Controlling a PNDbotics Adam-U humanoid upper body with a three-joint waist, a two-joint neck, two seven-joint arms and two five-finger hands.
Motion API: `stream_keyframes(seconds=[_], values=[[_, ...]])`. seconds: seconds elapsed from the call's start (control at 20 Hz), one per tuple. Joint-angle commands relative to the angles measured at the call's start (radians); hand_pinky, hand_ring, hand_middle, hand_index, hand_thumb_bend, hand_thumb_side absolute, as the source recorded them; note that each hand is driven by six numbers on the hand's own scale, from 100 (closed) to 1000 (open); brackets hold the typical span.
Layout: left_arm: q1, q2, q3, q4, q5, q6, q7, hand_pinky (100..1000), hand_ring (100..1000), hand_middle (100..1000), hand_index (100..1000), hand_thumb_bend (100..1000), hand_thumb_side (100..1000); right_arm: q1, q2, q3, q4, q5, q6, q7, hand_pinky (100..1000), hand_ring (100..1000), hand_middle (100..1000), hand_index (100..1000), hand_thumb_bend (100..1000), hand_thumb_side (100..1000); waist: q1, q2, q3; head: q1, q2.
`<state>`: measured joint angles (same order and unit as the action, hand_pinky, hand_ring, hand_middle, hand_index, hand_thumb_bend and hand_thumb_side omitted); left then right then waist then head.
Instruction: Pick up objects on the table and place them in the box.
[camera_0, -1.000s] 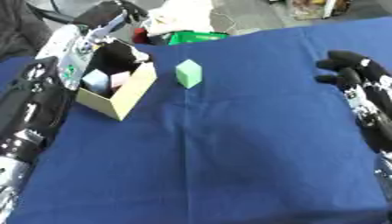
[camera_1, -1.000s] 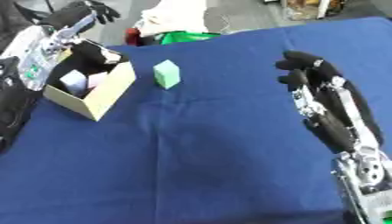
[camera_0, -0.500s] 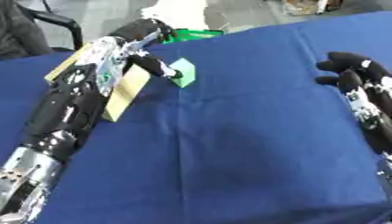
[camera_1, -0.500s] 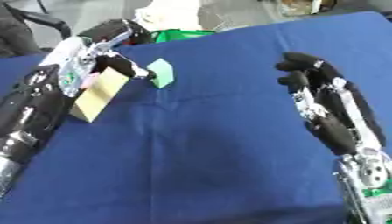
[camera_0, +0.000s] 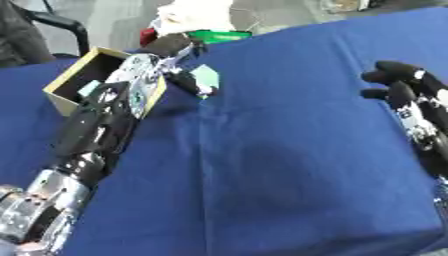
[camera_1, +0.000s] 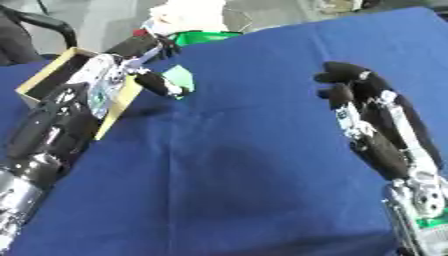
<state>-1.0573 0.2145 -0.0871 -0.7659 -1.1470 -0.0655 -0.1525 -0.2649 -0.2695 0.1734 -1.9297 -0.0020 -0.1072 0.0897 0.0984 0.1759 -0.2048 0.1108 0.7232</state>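
The left hand (camera_0: 171, 57) reaches past the cardboard box (camera_0: 66, 80) to the green block (camera_0: 207, 76), thumb beside it, fingers still open; the block sits on the blue surface (camera_0: 289, 150) just beside the box, so the transfer should be short; the right hand (camera_1: 363, 102) idles well apart, fingers relaxed, clear of the working path.

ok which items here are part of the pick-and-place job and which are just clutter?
Job:
- green block, left hand still open beside it
- cardboard box, already holding small items
- right hand, idle at the right

Clutter:
- white bundle at the far table edge
- green packet beside it
- blue tablecloth
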Motion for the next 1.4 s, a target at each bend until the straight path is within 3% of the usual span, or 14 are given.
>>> stream_keyframes(seconds=[0.05, 0.35, 0.65, 0.9, 1.05, 1.4], values=[[-0.023, 0.006, 0.013, 0.000, -0.028, 0.050, 0.042, 749, 695, 678, 844, 650, 450, -0.015, -0.003, 0.000, -0.008, -0.003, -0.002, 0.003, 779, 847, 707, 840, 100, 626, -0.004, -0.012, -0.001, 0.001, -0.009], [-0.013, -0.003, 0.011, 0.027, -0.039, 0.063, 0.036, 741, 666, 640, 831, 617, 431, -0.015, -0.002, 0.000, -0.005, -0.004, -0.003, 0.003, 779, 847, 707, 840, 100, 626, -0.001, -0.013, 0.001, 0.003, -0.007], [0.005, -0.017, 0.015, 0.050, -0.027, 0.066, 0.032, 722, 629, 601, 807, 495, 353, -0.015, 0.000, -0.001, -0.004, -0.003, -0.004, 0.002, 779, 847, 707, 840, 100, 626, -0.001, -0.012, 0.001, 0.027, -0.010], [0.011, -0.021, 0.015, 0.052, -0.015, 0.067, 0.059, 687, 564, 519, 743, 310, 160, -0.015, 0.001, -0.002, -0.003, -0.004, -0.004, 0.002, 779, 847, 707, 840, 100, 627, -0.001, -0.013, 0.001, 0.028, -0.010], [0.012, -0.011, 0.017, 0.027, 0.010, 0.066, 0.096, 671, 535, 473, 704, 211, 100, -0.013, 0.002, -0.003, -0.002, -0.004, -0.004, 0.001, 779, 847, 707, 840, 100, 625, -0.002, -0.017, 0.004, 0.026, -0.009], [0.006, 0.102, 0.010, -0.166, 0.118, 0.054, 0.075, 672, 534, 463, 701, 213, 106, -0.004, 0.000, -0.010, 0.003, -0.004, -0.004, -0.005, 779, 847, 707, 840, 100, 623, -0.002, -0.030, 0.033, 0.011, -0.002]])
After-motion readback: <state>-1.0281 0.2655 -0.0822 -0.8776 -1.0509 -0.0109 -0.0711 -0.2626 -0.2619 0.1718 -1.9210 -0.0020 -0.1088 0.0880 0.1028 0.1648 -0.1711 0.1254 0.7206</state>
